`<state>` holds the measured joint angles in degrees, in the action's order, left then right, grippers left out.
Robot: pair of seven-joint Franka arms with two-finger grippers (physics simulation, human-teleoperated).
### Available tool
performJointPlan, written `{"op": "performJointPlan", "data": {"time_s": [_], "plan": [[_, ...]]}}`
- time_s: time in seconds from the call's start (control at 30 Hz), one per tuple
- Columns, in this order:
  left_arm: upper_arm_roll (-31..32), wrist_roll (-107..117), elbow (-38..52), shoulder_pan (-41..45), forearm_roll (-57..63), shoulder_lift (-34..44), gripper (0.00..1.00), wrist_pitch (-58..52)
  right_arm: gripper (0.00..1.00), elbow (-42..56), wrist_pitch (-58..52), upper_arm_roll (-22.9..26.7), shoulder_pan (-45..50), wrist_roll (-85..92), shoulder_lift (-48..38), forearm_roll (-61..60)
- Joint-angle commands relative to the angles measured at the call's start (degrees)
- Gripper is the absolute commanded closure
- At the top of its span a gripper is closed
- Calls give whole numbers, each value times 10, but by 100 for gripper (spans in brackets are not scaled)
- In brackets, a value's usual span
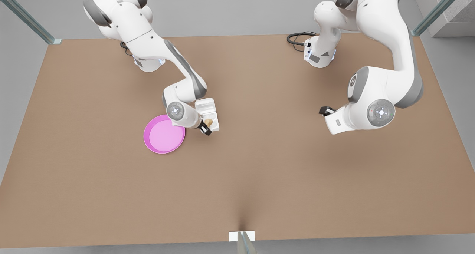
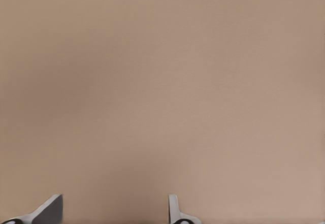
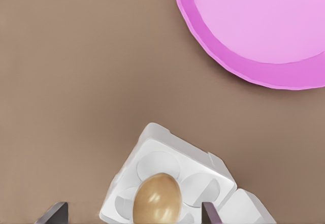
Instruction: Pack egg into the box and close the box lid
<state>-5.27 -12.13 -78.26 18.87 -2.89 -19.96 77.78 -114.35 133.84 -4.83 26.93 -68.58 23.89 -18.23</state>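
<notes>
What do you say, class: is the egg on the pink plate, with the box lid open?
No. The egg is at the box, not on the plate, as the right wrist view shows. The lid is open.

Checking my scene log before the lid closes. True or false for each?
1. The egg lies on the pink plate. False: it is at the box's cups.
2. The box lid stands open. True.
3. The right end effector is over the box, fingers apart. True.
4. The left end effector grips the egg. False: it is open over bare table.
</notes>
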Motion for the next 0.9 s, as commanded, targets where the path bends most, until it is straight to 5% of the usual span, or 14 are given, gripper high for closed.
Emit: {"op": "performJointPlan", "data": {"time_s": [0.0,0.2,0.3,0.33,0.37,0.4,0.67,0.7,0.73,0.8,0.83,0.87], "plan": [[0,1,6,1,-1,0,0,0,0,13,0,0,-13,-2,5,0],[70,39,50,8,-14,1,0,-4,0,103,-26,2,-94,60,20,4],[300,310,50,54,12,-10,0,19,0,106,-22,31,21,55,52,66],[300,417,50,127,23,-21,0,55,53,108,9,36,65,52,76,84],[300,520,51,194,25,-25,0,82,74,117,31,38,126,56,111,91],[300,556,54,217,25,-25,0,83,76,141,33,37,133,59,124,97],[301,577,52,236,3,-25,0,57,76,182,44,36,116,86,128,84],[301,577,52,235,3,-25,0,57,0,199,38,36,60,128,120,79],[301,577,52,235,1,-25,0,57,0,200,2,35,12,220,100,79],[301,581,52,234,-11,-30,5,58,0,221,-334,68,-101,626,-20,187],[301,657,52,233,-31,-44,46,61,0,316,-469,113,-110,670,-35,255],[301,716,52,234,-32,-61,71,62,0,436,-549,117,-154,671,-32,265]]}}
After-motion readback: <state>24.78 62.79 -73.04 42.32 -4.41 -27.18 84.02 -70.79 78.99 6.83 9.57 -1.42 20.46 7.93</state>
